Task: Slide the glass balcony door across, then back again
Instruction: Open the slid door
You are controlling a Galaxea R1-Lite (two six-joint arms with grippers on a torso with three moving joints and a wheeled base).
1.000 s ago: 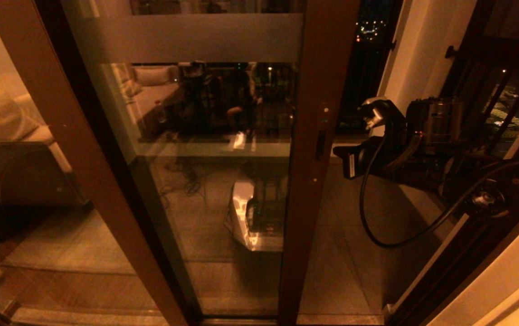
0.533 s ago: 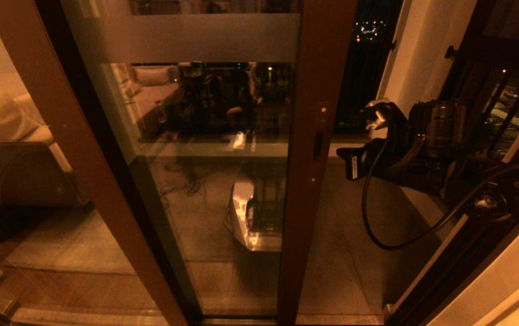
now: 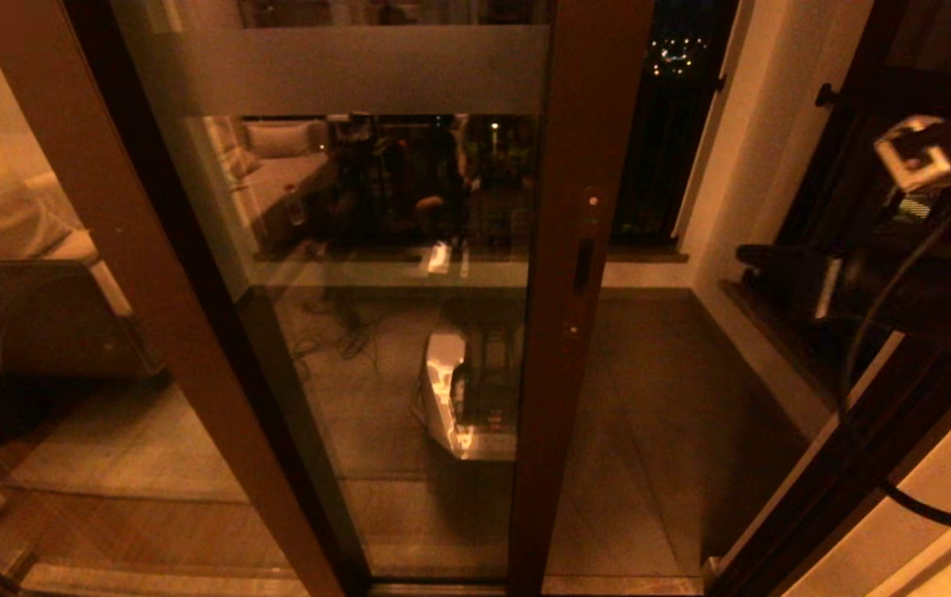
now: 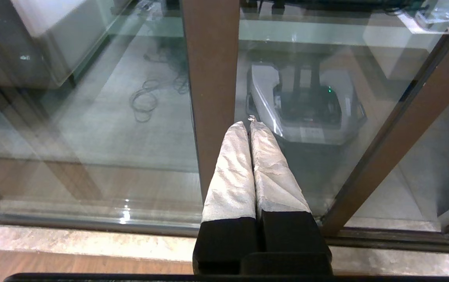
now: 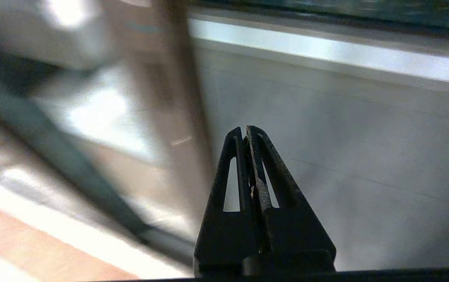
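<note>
Glass balcony door [image 3: 376,274] stands upright, long axis floor to top, smooth glass in dark brown frame, frosted band [image 3: 342,70] running crosswise near its top. Slim recessed handle [image 3: 584,265] sits on the stile at the open gap's edge. My right gripper [image 5: 246,129] hangs by the opening's right side, fingers pressed together, clear of the stile. My left gripper [image 4: 250,124], cloth-wrapped fingers together, parked low before the glass.

Open gap right of glass balcony door [image 3: 409,274] stile; white wall [image 3: 761,108] bounds gap's right
</note>
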